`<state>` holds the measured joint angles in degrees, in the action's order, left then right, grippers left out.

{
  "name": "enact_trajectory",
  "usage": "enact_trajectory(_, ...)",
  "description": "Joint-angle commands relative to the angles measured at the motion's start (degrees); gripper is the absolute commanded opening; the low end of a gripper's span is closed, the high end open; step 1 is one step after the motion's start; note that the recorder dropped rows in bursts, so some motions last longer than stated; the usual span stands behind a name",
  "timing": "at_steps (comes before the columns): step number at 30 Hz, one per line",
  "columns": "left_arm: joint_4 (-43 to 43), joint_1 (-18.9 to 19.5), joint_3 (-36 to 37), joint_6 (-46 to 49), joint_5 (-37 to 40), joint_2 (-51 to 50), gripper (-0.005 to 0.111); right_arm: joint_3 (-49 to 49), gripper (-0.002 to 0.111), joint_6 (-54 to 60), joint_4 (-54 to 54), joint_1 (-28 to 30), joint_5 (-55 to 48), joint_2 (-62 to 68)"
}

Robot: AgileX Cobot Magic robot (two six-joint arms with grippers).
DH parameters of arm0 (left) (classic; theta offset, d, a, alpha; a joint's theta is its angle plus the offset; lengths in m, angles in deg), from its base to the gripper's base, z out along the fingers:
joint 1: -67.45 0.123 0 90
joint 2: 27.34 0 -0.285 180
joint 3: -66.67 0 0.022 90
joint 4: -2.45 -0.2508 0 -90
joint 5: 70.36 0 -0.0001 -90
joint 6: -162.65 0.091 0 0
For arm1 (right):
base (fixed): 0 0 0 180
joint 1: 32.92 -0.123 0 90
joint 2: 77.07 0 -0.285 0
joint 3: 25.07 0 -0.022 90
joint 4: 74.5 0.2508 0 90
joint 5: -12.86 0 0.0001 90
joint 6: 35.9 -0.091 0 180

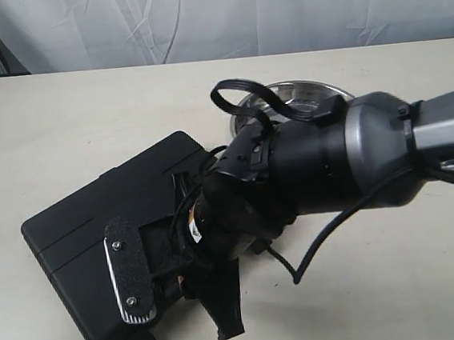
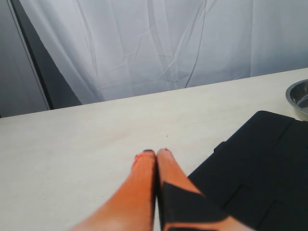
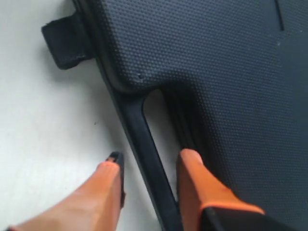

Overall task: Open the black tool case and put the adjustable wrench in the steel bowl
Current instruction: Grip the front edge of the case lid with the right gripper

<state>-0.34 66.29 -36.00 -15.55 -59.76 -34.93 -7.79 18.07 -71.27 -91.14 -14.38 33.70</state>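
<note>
Closest to the camera, low in the exterior frame, the right gripper (image 3: 151,158) sits at the near edge of the black tool case (image 1: 95,223). Its orange fingers (image 3: 195,180) stand moderately apart and straddle the case's handle bar (image 3: 144,130), one fingertip in the handle cutout and the other over the table outside it (a sliver of gap shows on either side of the bar). A latch (image 3: 67,41) juts from the same edge a little further along. The case lies flat in the lower left of the exterior frame with its lid down, so the adjustable wrench is hidden. The right arm (image 1: 331,160) comes in from the right edge and crosses over the case's right-hand corner. The left gripper (image 2: 156,153) hangs above bare table (image 1: 61,121) just beside the case, fingers pressed together with nothing between them. Behind the arm, at upper centre, the steel bowl (image 1: 296,93) stands on the table apart from the case. A white curtain (image 1: 196,20) closes the background.
</note>
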Motion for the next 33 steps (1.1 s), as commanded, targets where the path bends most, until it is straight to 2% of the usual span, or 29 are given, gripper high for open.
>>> enact_trajectory(1, 0.09, -0.06, -0.12, -0.08, -0.26, -0.20, 0.000, -0.33, 0.037, -0.23, -0.53, -0.17, 2.76, 2.01)
enact_trajectory(19, 0.09, -0.06, -0.12, -0.08, -0.26, -0.20, 0.000, -0.33, 0.037, -0.23, -1.46, -0.17, 5.36, 5.30)
enact_trajectory(21, 0.09, -0.06, -0.12, -0.08, -0.26, -0.20, 0.000, -0.33, 0.030, -0.23, -1.46, -0.17, 5.48, 5.30)
enact_trajectory(26, 0.09, -0.06, -0.12, -0.08, -0.26, -0.20, 0.000, -0.33, -0.001, -0.39, -1.11, -0.17, 5.22, 5.30)
enact_trajectory(33, 0.09, -0.06, -0.12, -0.08, -0.26, -0.20, 0.000, -0.33, -0.001, -2.78, -1.11, -0.17, 4.89, 4.78)
